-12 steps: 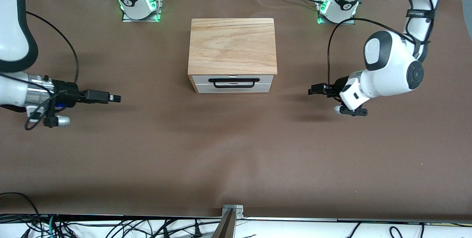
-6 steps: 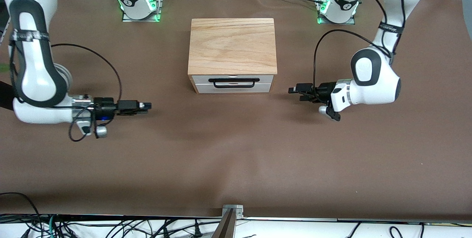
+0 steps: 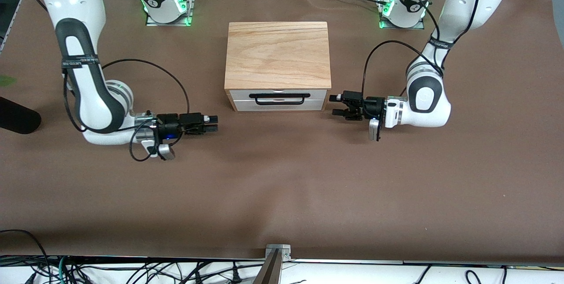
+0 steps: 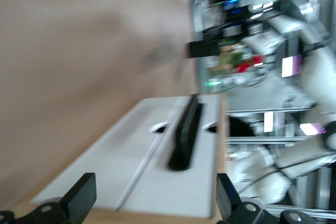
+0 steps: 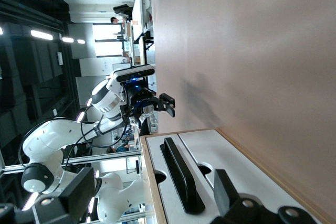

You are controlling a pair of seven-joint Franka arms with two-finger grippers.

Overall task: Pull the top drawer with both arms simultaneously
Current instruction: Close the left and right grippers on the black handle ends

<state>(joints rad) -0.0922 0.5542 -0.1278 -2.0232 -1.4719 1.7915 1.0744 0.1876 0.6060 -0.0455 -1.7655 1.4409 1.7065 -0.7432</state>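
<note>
Both pincers released, flanking the shut top drawer

The left pincer (image 3: 335, 104) hangs with fingers spread and nothing between them, well above the brown surface (image 3: 282, 187), just off the wooden box (image 3: 277, 55) at the 3 o'clock side of its front. The right pincer (image 3: 213, 123) is likewise spread and holding nothing, over the surface at the box's 8 o'clock, well apart from it. Between them the top drawer (image 3: 278, 94) sits pushed in under the oak top slab, its black bar handle (image 3: 279, 98) touched by neither pincer. Both arms reach in from green-lit bases at 12 o'clock.
</note>
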